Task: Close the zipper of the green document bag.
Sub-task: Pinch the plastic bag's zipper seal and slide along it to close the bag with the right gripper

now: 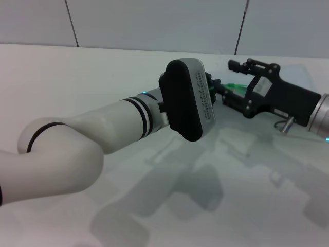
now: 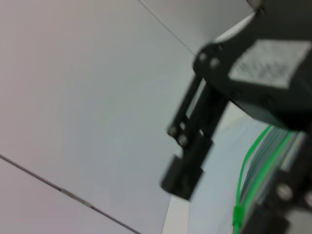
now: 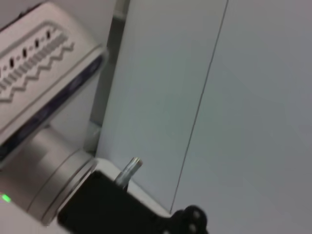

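Both arms raised above the white bench [image 1: 77, 77], meeting toward its far right. Left gripper [image 1: 213, 87] hidden behind its own wrist housing; opening cannot be told. Right gripper [image 1: 231, 95] reaches in from the right; fingers part open. Green document bag [image 2: 265, 170] held up between them, zipper [image 2: 248, 170] along its edge, small slider tab [image 2: 238, 214] at the strip's lower end.

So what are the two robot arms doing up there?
Both arms are raised over the white table and meet in the middle. The right gripper reaches toward the left gripper, with a bit of the green zipper between them. The left wrist view shows the bag edge close by. The bag is mostly hidden, so I can't tell if it's zipped.
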{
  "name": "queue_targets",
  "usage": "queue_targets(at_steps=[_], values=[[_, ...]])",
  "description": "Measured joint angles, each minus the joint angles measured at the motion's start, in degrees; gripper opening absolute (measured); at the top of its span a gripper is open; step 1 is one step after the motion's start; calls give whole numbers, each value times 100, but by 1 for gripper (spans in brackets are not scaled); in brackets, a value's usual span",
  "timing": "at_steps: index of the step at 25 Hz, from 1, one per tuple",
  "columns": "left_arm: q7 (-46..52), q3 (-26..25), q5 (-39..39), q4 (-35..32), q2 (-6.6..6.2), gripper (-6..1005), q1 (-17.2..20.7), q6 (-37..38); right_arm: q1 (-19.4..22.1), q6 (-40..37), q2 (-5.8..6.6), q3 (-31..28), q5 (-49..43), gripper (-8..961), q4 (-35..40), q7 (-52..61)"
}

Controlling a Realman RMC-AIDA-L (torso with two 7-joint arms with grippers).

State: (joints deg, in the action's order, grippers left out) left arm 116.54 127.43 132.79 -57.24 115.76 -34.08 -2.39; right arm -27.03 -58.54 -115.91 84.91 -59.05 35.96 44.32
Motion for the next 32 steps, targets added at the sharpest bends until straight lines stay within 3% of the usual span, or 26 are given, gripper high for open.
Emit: queue_targets(at_steps=[12, 24, 32], values=[[-3, -10, 21, -53, -6, 54, 28, 20, -43, 292, -28, -2, -133, 572, -12, -144], [-14, -8, 26, -53, -4, 53, 16, 21, -130, 376, -28, -2, -158, 502, -173, -140], [-33, -9, 36, -48, 11, 53, -6, 57, -403, 378, -27, -36, -129, 445, -586, -112]])
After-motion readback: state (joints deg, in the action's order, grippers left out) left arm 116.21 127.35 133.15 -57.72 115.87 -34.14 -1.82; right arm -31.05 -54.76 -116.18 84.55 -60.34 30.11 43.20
